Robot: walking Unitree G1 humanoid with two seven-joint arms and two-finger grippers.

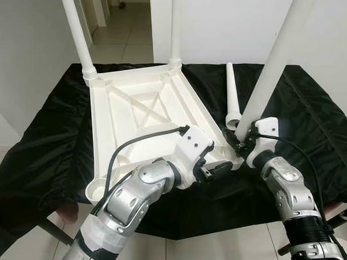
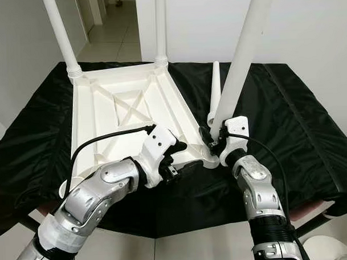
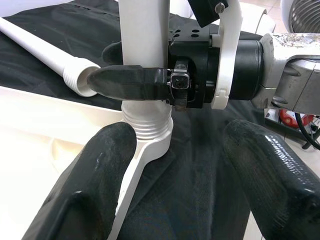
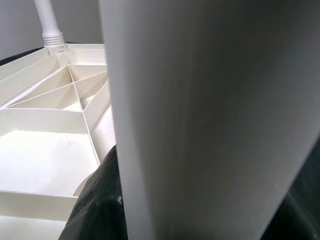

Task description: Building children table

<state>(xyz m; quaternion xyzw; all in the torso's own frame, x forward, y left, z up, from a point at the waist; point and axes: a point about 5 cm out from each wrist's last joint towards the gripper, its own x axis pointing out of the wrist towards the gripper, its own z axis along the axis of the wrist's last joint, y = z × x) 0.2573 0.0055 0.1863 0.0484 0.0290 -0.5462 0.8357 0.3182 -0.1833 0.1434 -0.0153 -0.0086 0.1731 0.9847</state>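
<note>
Legs: two seated, third going in, fourth loose.
Eye view: right gripper (image 1: 240,143) clamps third leg (image 1: 274,64) at near corner of tabletop (image 1: 133,117); spare leg (image 1: 231,94) lies just beyond it.
Left wrist view: left gripper (image 3: 180,165), fingers spread, empty, just short of that leg's socket (image 3: 148,131).

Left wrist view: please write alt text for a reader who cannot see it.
The right pincer grips a white table leg just above its threaded base, which sits in a corner socket of the upturned white tabletop. The left pincer's open black fingers frame the foreground, and a loose leg lies on black cloth.
</note>
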